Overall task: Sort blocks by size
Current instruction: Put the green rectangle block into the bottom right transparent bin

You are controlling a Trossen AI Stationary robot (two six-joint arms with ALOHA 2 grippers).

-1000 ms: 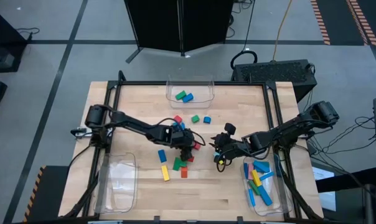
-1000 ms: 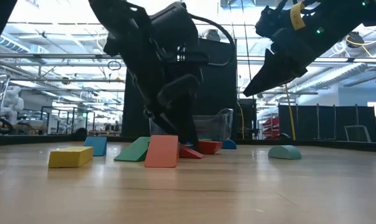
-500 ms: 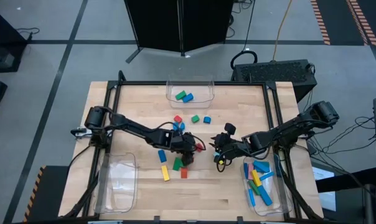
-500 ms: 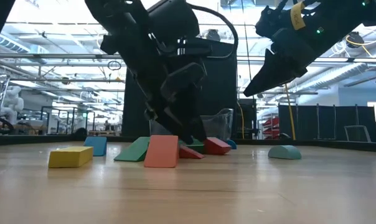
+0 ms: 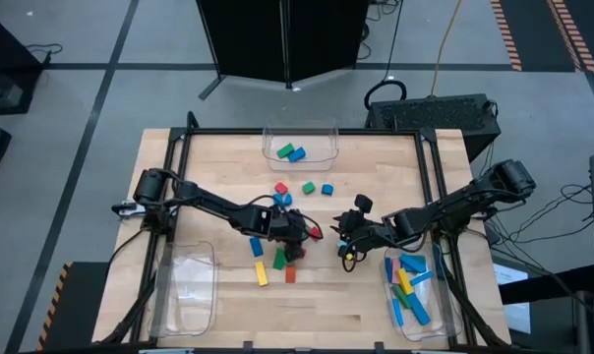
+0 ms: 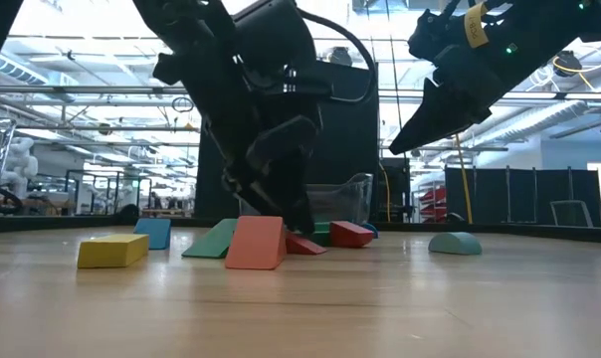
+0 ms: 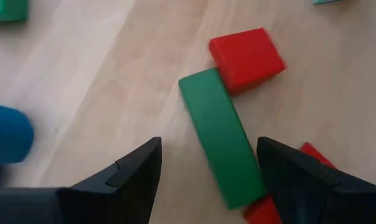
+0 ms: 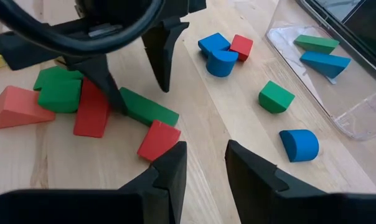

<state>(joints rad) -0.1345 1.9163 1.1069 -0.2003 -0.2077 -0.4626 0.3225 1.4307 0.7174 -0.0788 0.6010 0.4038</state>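
Left gripper (image 5: pixel 295 239) down at the middle of the pale wooden worktop (image 5: pixel 228 157), fingers spread wide and straddling a long green rectangular block (image 7: pixel 222 135) lying flat on the wood; nothing clamped, one finger's tip (image 8: pixel 115 98) against the bar's end, the other (image 8: pixel 162 65) clear of it. Small red block (image 7: pixel 246 55) touching the far end of that green bar, more red pieces (image 8: pixel 92 109) and a chunky green block (image 8: pixel 58 91) crowded just beside it, a salmon wedge (image 6: pixel 255 243) and a yellow bar (image 6: pixel 113 251) nearer the front edge. Right gripper (image 5: pixel 348 243) hanging above the worktop just right of the cluster, fingers parted only narrowly, empty and touching nothing. Loose towards the back edge: a blue pair with a small red cube (image 8: pixel 241 46), a green cube (image 8: pixel 276 97), a blue half-round piece (image 8: pixel 299 144). Clear plastic bin (image 5: pixel 300 131) at the back edge holding a green and a blue block; clear bin (image 5: pixel 447 313) at the front right corner holding long blue, yellow and pink bars.
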